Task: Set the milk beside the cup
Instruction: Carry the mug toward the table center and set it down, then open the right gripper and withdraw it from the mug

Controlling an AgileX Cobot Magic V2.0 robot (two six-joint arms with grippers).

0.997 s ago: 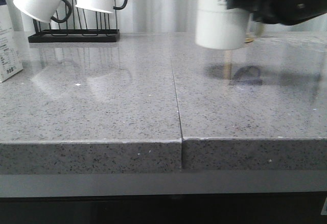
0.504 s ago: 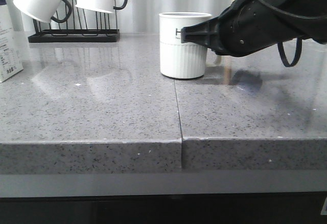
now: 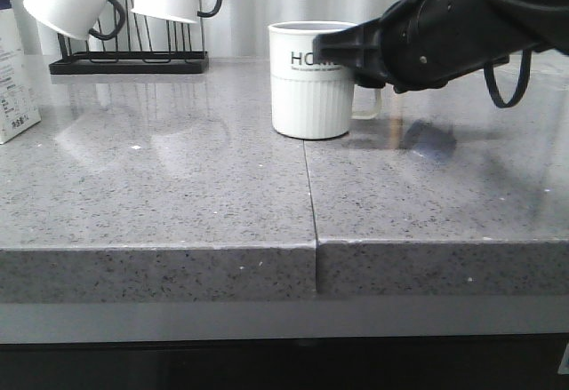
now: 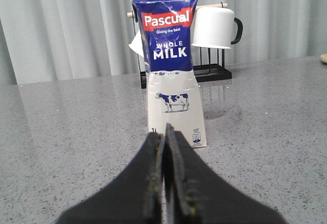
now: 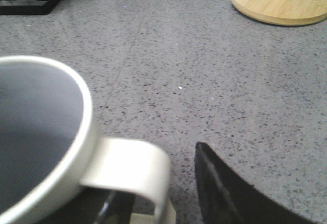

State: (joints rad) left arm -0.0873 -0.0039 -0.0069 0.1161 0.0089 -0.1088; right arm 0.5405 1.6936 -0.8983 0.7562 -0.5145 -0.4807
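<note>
The ribbed white cup (image 3: pixel 312 79) stands on speckled grey stone, slightly left of half a second ago, its handle between the right gripper's (image 3: pixel 342 45) parted fingers; the boxy milk carton (image 4: pixel 172 66) stands beyond the clenched left gripper (image 4: pixel 165 132).

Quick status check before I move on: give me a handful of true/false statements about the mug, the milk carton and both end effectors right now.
1. The HOME mug stands upright on the countertop. True.
2. The milk carton lies on its side. False: it stands upright, green cap on top.
3. The left end effector grips the carton. False: its fingers are closed together, short of the carton.
4. The right end effector is at the mug's handle side. True.
5. The milk carton stands right beside the mug. False: in the front view it is at the far left edge, well apart from the mug.
</note>
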